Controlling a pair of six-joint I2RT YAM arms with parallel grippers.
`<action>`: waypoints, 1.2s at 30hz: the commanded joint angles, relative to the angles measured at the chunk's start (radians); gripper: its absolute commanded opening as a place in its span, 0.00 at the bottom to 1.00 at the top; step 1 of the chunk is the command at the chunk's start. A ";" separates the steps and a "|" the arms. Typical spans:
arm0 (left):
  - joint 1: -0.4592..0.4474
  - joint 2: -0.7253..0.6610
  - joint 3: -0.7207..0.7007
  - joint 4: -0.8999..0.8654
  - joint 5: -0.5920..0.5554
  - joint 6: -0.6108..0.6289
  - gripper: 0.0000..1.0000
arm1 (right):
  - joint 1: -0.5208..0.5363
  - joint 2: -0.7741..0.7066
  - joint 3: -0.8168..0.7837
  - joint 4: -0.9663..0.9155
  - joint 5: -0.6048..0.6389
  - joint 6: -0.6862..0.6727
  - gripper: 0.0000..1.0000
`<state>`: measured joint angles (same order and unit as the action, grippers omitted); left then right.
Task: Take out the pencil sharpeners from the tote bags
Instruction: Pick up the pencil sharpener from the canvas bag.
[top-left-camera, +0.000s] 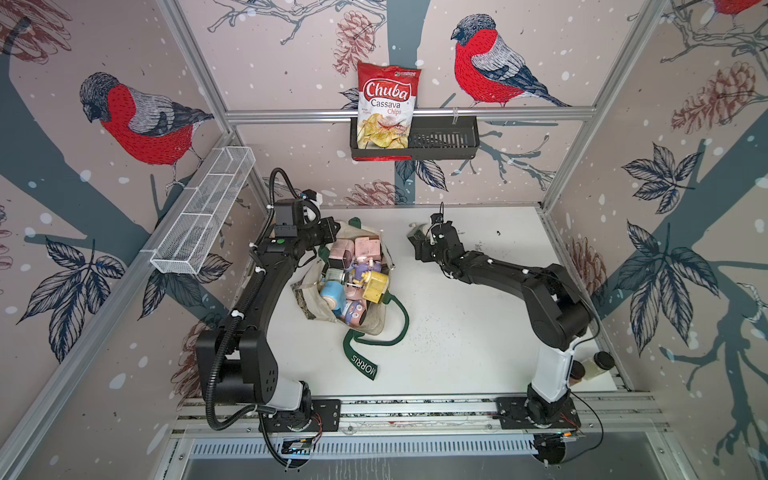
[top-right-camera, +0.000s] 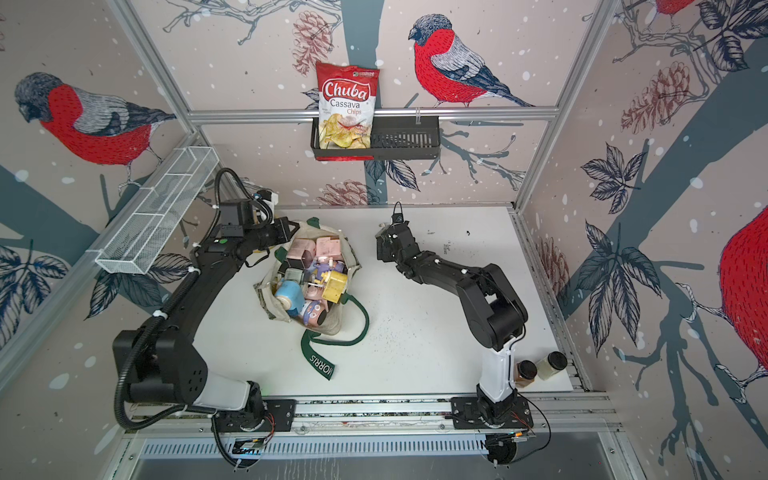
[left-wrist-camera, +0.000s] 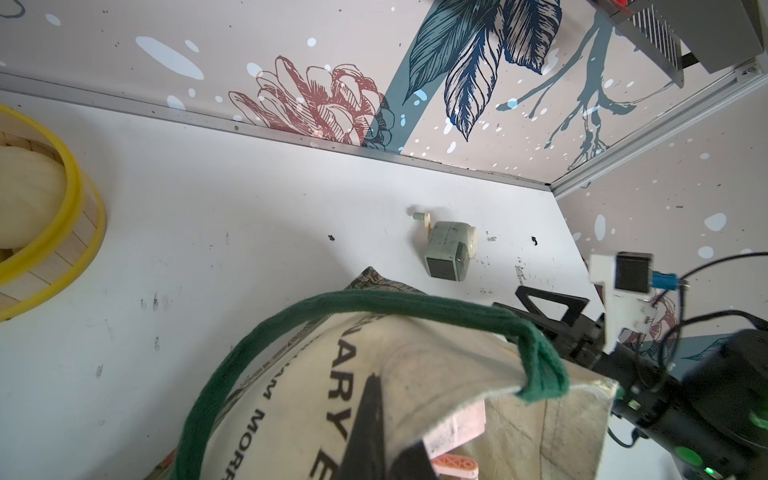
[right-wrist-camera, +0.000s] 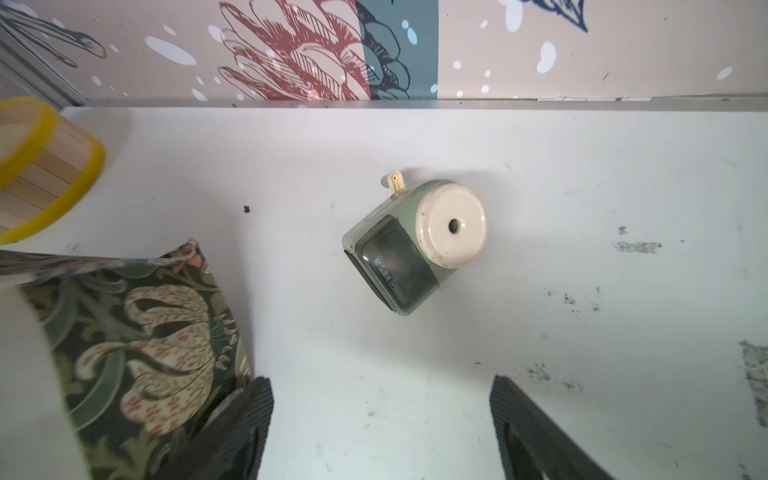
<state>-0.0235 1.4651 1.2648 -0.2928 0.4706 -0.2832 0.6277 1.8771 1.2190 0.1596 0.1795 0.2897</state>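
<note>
The cream tote bag (top-left-camera: 371, 328) lies open on the left part of the table in both top views, its green strap (top-left-camera: 364, 364) trailing toward the front. Several pastel pencil sharpeners (top-left-camera: 357, 274) fill its mouth: pink, yellow, blue and lilac. My left gripper (left-wrist-camera: 386, 415) is shut on the bag's far canvas rim, with a pink sharpener (left-wrist-camera: 457, 424) just inside. A green-and-cream sharpener (right-wrist-camera: 399, 257) lies alone on the table right of the bag. My right gripper (right-wrist-camera: 379, 381) hovers over it, open and holding nothing.
A yellow-rimmed wooden steamer (left-wrist-camera: 50, 232) stands at the back left of the table. Two brown-lidded jars (top-left-camera: 598, 363) stand at the front right corner. A chips bag (top-left-camera: 386, 108) sits in a black wall basket (top-left-camera: 449, 141). A white wire basket (top-left-camera: 203, 220) hangs on the left rail.
</note>
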 joint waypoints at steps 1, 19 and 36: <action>0.001 -0.002 0.009 0.031 0.019 0.010 0.00 | 0.004 -0.085 -0.048 0.040 0.012 -0.004 0.84; 0.001 0.001 0.008 0.035 0.026 0.008 0.00 | 0.167 -0.395 -0.111 0.102 -0.216 -0.245 0.79; 0.001 0.002 0.007 0.036 0.027 0.005 0.00 | 0.466 0.058 0.461 -0.353 -0.166 0.209 0.81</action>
<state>-0.0235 1.4658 1.2648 -0.2928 0.4740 -0.2836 1.0779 1.8992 1.6367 -0.1089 0.0025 0.3542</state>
